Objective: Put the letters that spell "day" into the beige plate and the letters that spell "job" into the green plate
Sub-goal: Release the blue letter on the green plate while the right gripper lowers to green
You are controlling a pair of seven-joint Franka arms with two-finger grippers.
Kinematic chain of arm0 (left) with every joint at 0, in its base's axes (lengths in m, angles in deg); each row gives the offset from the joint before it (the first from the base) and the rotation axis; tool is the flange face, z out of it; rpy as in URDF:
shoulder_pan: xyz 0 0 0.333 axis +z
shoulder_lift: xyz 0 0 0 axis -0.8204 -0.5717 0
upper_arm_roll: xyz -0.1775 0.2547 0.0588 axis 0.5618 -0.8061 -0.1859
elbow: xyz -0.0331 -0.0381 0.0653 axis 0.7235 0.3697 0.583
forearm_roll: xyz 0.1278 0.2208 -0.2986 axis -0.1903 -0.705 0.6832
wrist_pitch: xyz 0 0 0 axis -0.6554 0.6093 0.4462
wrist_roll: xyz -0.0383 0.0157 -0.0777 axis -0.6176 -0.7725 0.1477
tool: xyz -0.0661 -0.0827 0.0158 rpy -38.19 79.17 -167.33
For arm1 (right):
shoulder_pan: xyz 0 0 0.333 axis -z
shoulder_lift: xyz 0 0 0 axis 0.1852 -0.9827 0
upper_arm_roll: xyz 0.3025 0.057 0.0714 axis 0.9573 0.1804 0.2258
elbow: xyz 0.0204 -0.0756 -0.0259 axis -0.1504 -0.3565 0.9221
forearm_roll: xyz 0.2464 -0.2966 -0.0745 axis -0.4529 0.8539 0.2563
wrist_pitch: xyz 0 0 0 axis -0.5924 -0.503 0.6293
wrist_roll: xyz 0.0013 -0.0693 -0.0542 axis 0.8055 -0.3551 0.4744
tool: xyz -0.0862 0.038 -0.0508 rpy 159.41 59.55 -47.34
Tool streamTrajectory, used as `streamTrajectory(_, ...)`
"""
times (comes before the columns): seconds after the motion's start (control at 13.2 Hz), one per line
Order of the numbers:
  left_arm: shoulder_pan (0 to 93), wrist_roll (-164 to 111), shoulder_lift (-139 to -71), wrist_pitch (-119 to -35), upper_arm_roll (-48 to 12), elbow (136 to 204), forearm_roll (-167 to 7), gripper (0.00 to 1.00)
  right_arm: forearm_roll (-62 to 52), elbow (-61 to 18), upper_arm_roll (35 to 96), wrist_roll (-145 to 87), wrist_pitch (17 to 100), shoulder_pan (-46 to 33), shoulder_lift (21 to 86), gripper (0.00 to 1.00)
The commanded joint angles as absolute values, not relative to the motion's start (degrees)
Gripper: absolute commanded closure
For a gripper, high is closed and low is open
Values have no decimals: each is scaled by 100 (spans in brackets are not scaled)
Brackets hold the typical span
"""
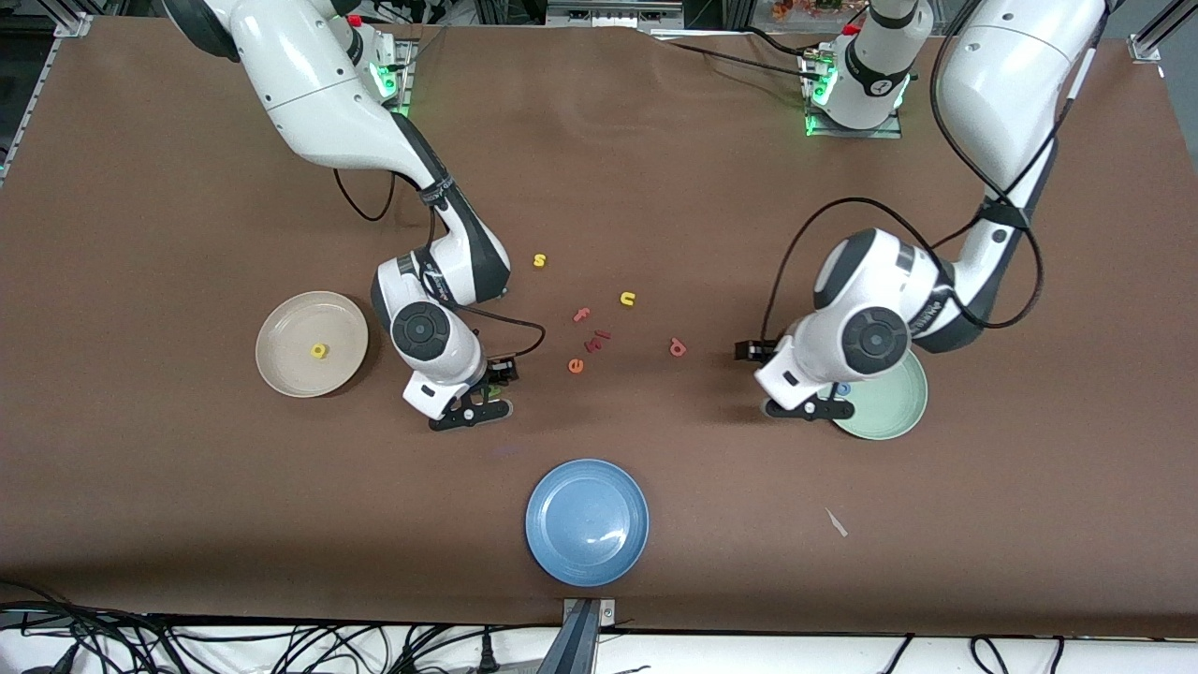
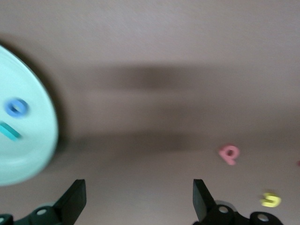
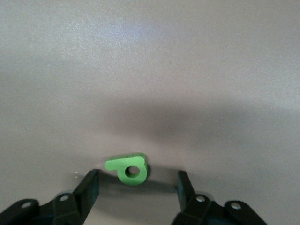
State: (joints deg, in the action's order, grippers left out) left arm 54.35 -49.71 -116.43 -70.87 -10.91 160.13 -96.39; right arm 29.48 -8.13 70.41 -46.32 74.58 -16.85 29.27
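Observation:
A green "d" (image 3: 127, 168) lies flat on the brown table, just ahead of and between the fingertips of my open right gripper (image 3: 137, 187), with a gap on each side. That gripper (image 1: 473, 410) is low beside the beige plate (image 1: 281, 328), which holds a yellow "a" (image 1: 319, 351). My left gripper (image 1: 810, 408) is open and empty (image 2: 138, 197) over bare table next to the green plate (image 1: 894, 412). In that plate (image 2: 33, 154) lie a blue "o" (image 2: 16, 107) and a teal "j" (image 2: 9, 131). A pink "p" (image 1: 678, 347) lies on the table between the arms (image 2: 229, 153).
Loose letters lie mid-table: a yellow "s" (image 1: 540, 260), a yellow "u" (image 1: 627, 299), a pink "f" (image 1: 581, 315), an orange "e" (image 1: 576, 366) and small red pieces (image 1: 597, 340). A blue plate (image 1: 587, 521) sits nearest the front camera. A white scrap (image 1: 836, 522) lies beside it.

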Motion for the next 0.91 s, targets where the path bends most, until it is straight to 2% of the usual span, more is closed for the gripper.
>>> streamTrajectory(0.0,5320,-5697,-11820,-7196,-994,16073,-9709,0,2991,-569,7084,-4731,7356,-1675,2773,28)
streamTrajectory(0.53,4836,-7507,-12173,-7882,-1003,16169,-9429,1,2982,-569,7092,-4854,7382,-1684,2764,36)
streamTrajectory(0.68,4783,-7772,-12270,-8390,-1003,16187,-9034,1,2939,-569,7101,-4863,7391,-1684,2764,39)
streamTrajectory(0.83,4740,-7860,-12375,-8506,-1012,16196,-9024,6,2860,-560,7101,-4863,7408,-1684,2764,40)
